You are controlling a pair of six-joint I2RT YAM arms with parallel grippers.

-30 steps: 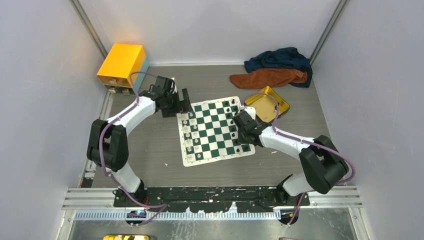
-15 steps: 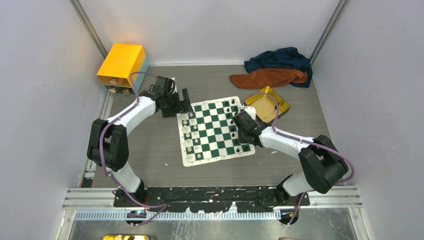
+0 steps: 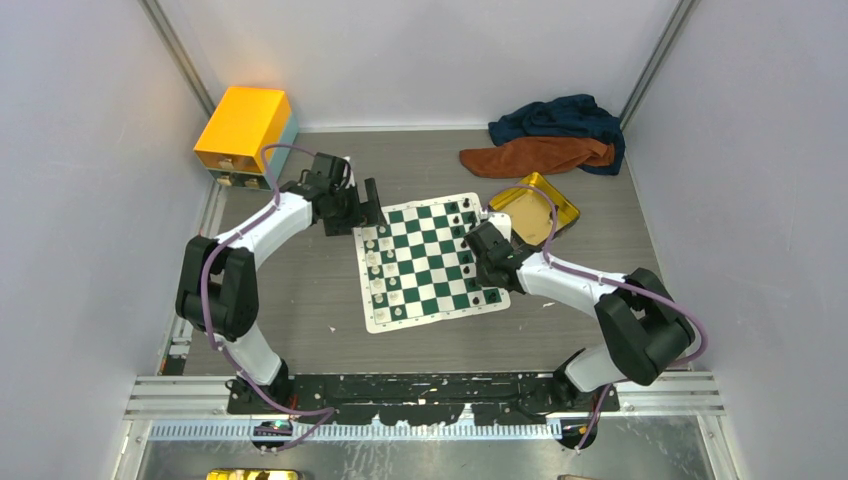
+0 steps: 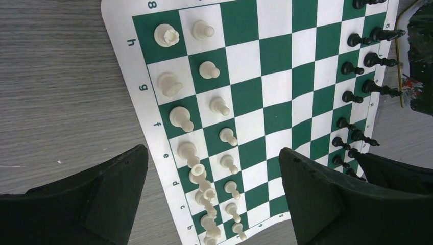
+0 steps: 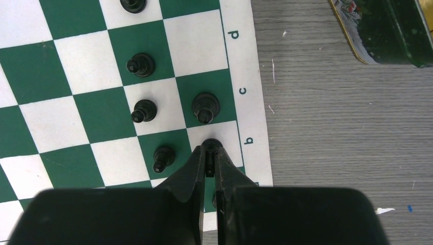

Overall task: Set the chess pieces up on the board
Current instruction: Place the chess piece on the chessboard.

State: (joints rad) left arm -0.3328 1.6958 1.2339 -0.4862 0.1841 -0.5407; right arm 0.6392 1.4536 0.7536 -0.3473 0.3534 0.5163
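- Your right gripper (image 5: 209, 153) is down over the right edge of the board (image 3: 428, 262). Its fingers (image 5: 186, 178) are pinched together on the top of one black piece (image 5: 211, 144).
- That piece stands on the white square in the board's outermost row, beside the letter b printed on the border.
- The other black pieces (image 5: 206, 105) stand upright along the same side of the board. One is on the green square beside c, and more are in the next row inward.
- Your left gripper (image 4: 213, 149) hovers above the board's far-left corner. Its jaws are wide apart with nothing between them.
- The white pieces (image 4: 219, 106) stand in two rows along the board's left side, beside the letters h down to a.
- In the left wrist view, the white pieces toward the a end overlap one another. You cannot tell whether each sits squarely on its own square.
- The middle rows of the board carry no pieces.
- A gold tin (image 3: 545, 205) lies on the table (image 3: 300, 300) just off the board's far-right corner. Whether it touches the border cannot be told.
- A heap of cloths (image 3: 550, 135) lies farther beyond that corner, and an orange box (image 3: 245, 130) sits well apart from the board's far-left corner.
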